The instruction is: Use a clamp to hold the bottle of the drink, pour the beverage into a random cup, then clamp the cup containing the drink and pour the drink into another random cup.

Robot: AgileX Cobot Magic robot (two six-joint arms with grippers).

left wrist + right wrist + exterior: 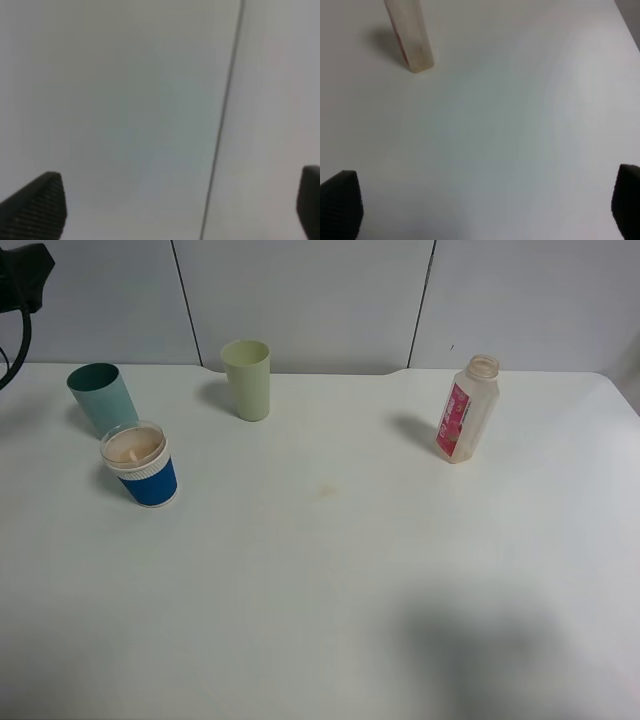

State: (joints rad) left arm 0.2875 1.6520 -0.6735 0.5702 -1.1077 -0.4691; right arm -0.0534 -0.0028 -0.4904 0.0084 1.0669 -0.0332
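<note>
The translucent bottle [466, 408] with its pink-red label stands uncapped at the back right of the table, and looks empty. At the left, the teal-green cup [103, 397] stands just behind the blue cup [146, 476] with the white band. The blue cup holds pale tan beverage [133, 445]. My left gripper [172, 210] is open and faces a wall, with nothing between its fingers. My right gripper [482, 205] is open above bare table, well short of the bottle [411, 35]. In the high view only a black part of the left arm [22, 275] shows, at the top left corner.
A pale yellow-green tumbler [247, 379] stands at the back centre. The white table [330, 570] ends at grey wall panels behind. A soft shadow lies on the table's near right.
</note>
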